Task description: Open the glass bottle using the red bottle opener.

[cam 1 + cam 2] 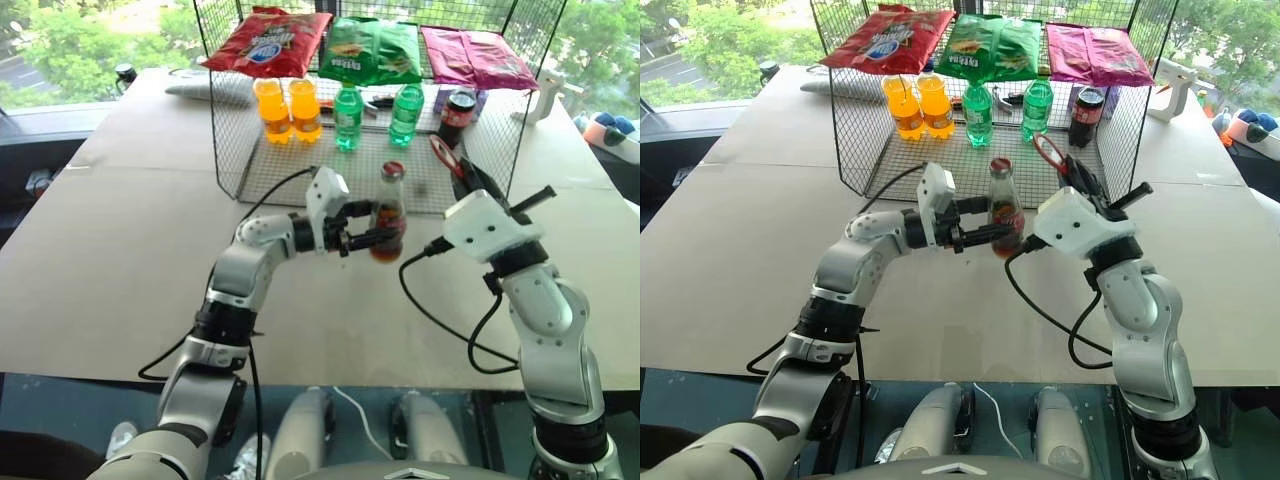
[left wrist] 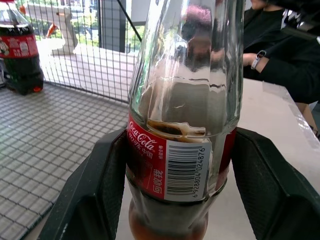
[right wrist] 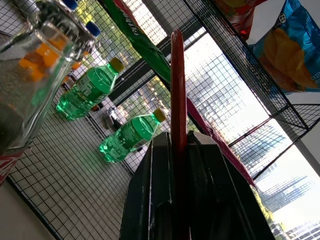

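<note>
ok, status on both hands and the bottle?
Left hand clamped on glass bottle, upright, cap on. Right hand shut on red bottle opener, beside the neck. Nothing between.

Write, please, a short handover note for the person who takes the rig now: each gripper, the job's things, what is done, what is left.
Left gripper: closed on the slim clear-glass cola bottle at its red label band, holding it upright in front of the wire basket.
Right gripper: shut on the small flat red bottle opener, its ring head up, beside the bottle's neck, not touching.
Done: both things picked up.
Left: the red cap is on; hook the opener under it and lever it off.
</note>
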`<action>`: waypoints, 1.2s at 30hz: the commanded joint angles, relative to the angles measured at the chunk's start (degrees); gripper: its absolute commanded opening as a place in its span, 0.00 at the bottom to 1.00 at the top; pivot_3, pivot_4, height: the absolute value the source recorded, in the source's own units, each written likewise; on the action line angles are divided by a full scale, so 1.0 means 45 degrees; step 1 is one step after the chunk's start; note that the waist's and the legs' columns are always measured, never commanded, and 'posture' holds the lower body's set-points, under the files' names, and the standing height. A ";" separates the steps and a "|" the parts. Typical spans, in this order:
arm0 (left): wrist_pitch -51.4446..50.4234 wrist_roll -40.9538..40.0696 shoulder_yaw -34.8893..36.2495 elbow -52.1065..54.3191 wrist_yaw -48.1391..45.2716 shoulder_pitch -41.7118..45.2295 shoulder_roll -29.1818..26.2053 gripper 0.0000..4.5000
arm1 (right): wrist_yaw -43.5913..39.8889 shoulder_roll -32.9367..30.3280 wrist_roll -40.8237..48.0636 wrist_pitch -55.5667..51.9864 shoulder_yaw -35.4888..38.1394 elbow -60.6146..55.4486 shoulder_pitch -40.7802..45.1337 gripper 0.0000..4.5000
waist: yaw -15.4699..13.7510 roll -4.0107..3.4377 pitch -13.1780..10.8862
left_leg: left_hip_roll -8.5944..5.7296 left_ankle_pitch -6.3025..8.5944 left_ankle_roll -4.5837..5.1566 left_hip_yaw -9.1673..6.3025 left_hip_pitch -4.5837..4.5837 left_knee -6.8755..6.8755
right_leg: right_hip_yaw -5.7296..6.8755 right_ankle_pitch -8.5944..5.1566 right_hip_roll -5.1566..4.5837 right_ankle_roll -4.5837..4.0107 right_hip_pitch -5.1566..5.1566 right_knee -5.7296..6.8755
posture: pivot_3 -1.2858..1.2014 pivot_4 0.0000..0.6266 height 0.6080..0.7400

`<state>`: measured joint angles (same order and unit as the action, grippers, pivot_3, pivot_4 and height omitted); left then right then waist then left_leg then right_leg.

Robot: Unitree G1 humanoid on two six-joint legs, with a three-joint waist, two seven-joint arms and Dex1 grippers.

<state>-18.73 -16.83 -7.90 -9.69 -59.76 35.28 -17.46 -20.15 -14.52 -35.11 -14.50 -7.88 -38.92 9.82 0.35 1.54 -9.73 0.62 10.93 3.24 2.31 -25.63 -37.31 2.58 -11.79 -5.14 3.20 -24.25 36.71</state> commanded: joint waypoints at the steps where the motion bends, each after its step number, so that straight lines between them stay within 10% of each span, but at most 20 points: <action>1: 0.1133 0.0391 -0.0222 -0.0225 -0.0003 0.0076 0.0006 0.56 | 0.0542 -0.0090 0.0243 0.1081 -0.0293 0.0179 -0.0242 0.00 | 0.0002 -0.0001 0.0001 | -0.0001 0.0000 0.0000 0.0000 -0.0001 -0.0005 | 0.0000 0.0000 0.0000 -0.0001 0.0000 0.0002 | 0.52 0.24 1.00; 36: 0.1826 0.0937 -0.0713 -0.0945 0.0032 0.0228 -0.0499 0.56 | 0.5539 0.0543 -0.2988 0.4439 -0.2567 0.5834 -0.0115 0.00 | 0.0086 -0.0010 0.0045 | 0.0098 0.0007 0.0002 0.0064 0.0206 0.0008 | -0.0056 -0.0016 0.0006 0.0005 0.0141 0.0007 | 0.52 0.24 1.00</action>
<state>-10.96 -14.83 -9.78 -13.83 -59.97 35.45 -19.18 6.26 -11.18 -46.17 6.41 -17.54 -14.26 9.18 0.74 1.50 -9.53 1.06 10.96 3.25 2.60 -24.70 -37.27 2.33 -11.87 -5.11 3.23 -23.62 36.74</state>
